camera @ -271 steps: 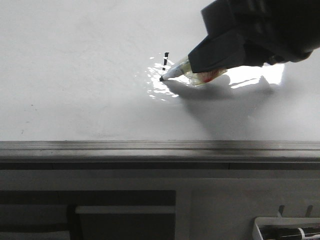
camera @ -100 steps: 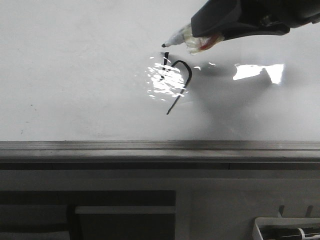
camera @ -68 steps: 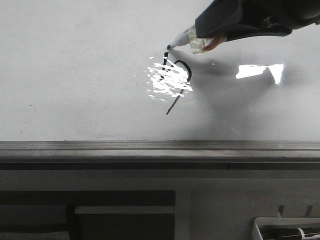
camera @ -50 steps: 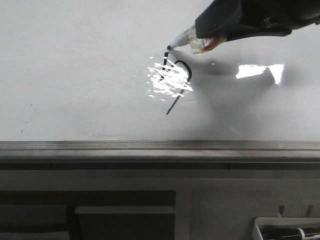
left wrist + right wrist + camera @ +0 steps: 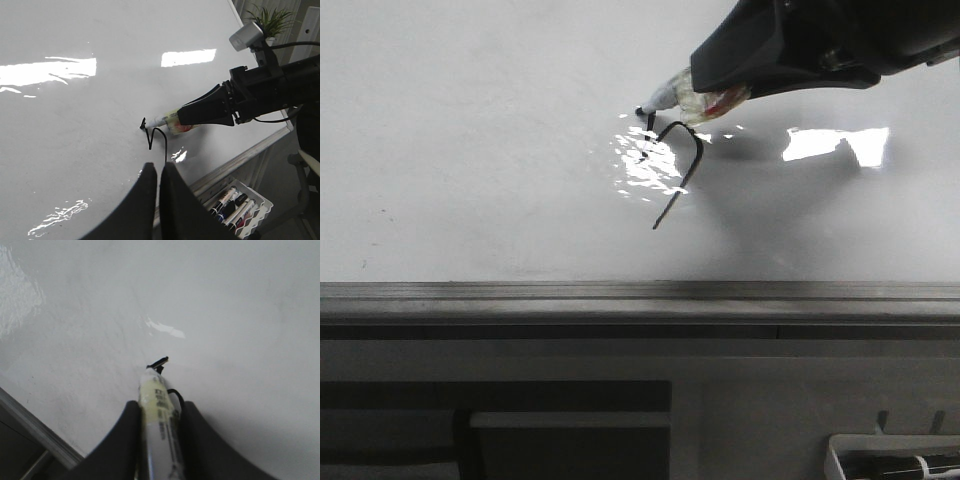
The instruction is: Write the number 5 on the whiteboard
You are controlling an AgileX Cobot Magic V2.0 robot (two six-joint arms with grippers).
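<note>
The whiteboard (image 5: 470, 150) is glossy white with glare. On it are black strokes of the number 5 (image 5: 682, 170): a short stem, a curved loop and a slanted tail, also in the left wrist view (image 5: 159, 137). My right gripper (image 5: 715, 88) is shut on a white marker (image 5: 670, 97) whose tip rests at the top of the stem. In the right wrist view the marker (image 5: 159, 425) sits between the black fingers (image 5: 125, 440), tip (image 5: 158, 362) on the board. My left gripper (image 5: 156, 172) is shut and empty, held in front of the upright board.
A grey metal rail (image 5: 640, 295) runs along the whiteboard's lower edge. A white tray of spare markers (image 5: 235, 205) hangs below the rail at the right. A small potted plant (image 5: 270, 20) stands beyond the board's far corner.
The loop and tail were drawn after the earliest frame. Since then the marker tip rose off the board, then came down and slightly left onto the top of the stem.
</note>
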